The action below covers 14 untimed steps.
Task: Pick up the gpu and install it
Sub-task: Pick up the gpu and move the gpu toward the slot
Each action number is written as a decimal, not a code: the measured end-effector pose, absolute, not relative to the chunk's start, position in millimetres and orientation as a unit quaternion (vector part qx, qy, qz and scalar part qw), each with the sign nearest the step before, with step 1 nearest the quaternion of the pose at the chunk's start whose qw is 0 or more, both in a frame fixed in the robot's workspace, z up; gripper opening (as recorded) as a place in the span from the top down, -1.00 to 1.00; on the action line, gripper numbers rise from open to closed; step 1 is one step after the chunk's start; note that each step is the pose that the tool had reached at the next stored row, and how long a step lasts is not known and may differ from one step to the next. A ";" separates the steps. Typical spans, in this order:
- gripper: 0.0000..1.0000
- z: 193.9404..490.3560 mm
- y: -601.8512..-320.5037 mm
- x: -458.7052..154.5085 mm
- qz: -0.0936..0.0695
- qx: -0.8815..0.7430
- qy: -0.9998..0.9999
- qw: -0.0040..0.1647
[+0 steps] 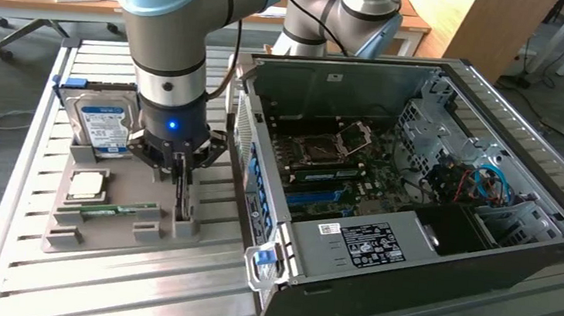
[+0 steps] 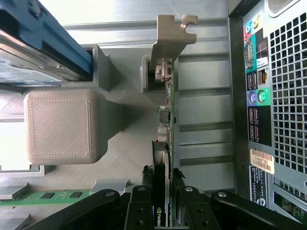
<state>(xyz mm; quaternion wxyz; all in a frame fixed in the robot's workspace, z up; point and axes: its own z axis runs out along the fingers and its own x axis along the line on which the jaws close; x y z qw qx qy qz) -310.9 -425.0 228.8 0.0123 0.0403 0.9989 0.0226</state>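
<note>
Jaws narrow, closed on the gpu (image 2: 160, 191): my fingers (image 2: 141, 203) sit against both faces of the card, one on each side, near one end of it. The card stands on its long edge and reads as a thin dark strip. Its lower edge is in the slot of the grey holder (image 2: 124, 110). The long axis runs straight away from my jaws along that slot. The metal bracket (image 2: 170, 38) is at the far end, toward the hard drive (image 2: 43, 43). In the exterior view the gpu (image 1: 187, 205) shows as a dark upright sliver just below my wrist, lengthwise with the holder (image 1: 110, 227) and roughly parallel to the rear panel of the computer case (image 1: 408, 255). Beside the card, on the holder, the green memory stick (image 2: 48, 196) lies flat close to my fingers. Next out is a raised grey block (image 2: 57, 127), then the hard drive on its edge. A processor (image 1: 88, 184) sits between stick (image 1: 116, 209) and drive (image 1: 102, 127). The slatted metal counter (image 2: 206, 110) carries the holder. On the card's other side, just across a strip of counter, is the case's rear panel with coloured ports (image 2: 254, 91). The case lies open, with the motherboard (image 1: 333, 171) exposed.
</note>
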 end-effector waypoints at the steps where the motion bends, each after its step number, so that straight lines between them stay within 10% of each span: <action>1: 0.47 228.8 -425.0 -310.9 0.023 0.040 0.999 0.012; 14: 0.47 228.3 -425.0 -310.9 0.023 0.025 0.999 0.012</action>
